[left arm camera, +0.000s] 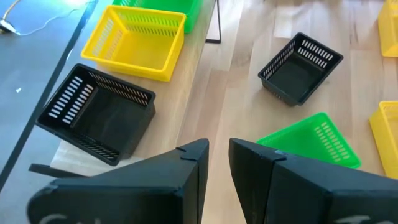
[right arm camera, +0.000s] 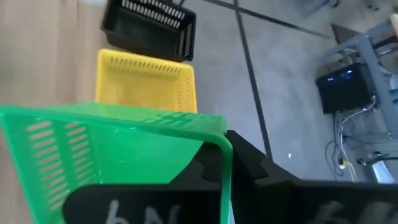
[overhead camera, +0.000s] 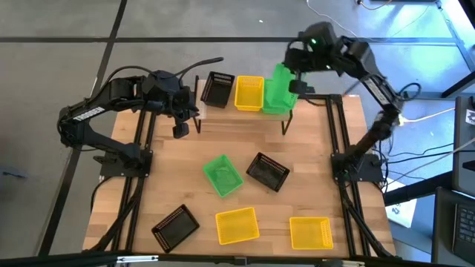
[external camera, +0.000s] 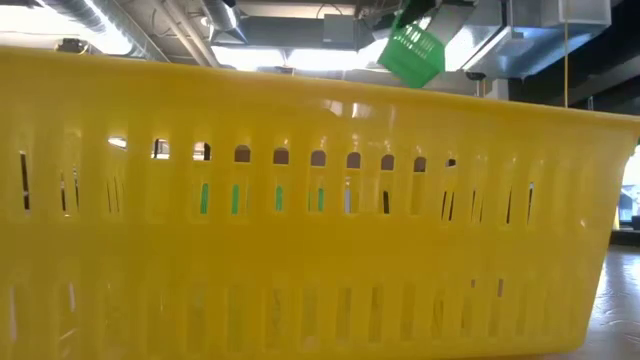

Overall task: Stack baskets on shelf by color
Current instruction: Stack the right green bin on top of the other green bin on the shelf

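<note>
Along the table's far edge stands the shelf (overhead camera: 226, 111), with a black basket (overhead camera: 217, 89) and a yellow basket (overhead camera: 249, 93) side by side on its plank. Above the shelf's right end my right gripper (overhead camera: 295, 80) is shut on a green basket (overhead camera: 279, 90), which also shows in the low view (external camera: 412, 52). A green (overhead camera: 223, 176), two black (overhead camera: 267, 171) (overhead camera: 175, 225) and two yellow baskets (overhead camera: 237, 225) (overhead camera: 310, 232) lie on the tabletop. My left gripper (overhead camera: 180, 122) hovers at the shelf's left end, its fingers (left arm camera: 193, 162) slightly apart around nothing. My right gripper holds the green basket by one wall at the rim (right arm camera: 219, 144), near a corner, with one finger inside the basket and one outside. The fingers slant down from the table's far right. The basket is lifted clear of the shelf and hangs tilted.
A yellow basket (external camera: 300, 200) stands right in front of the low camera and hides most of the table there. Black frame rails (overhead camera: 338, 148) run along the table's left and right sides. Bare wood lies between the shelf and the loose baskets.
</note>
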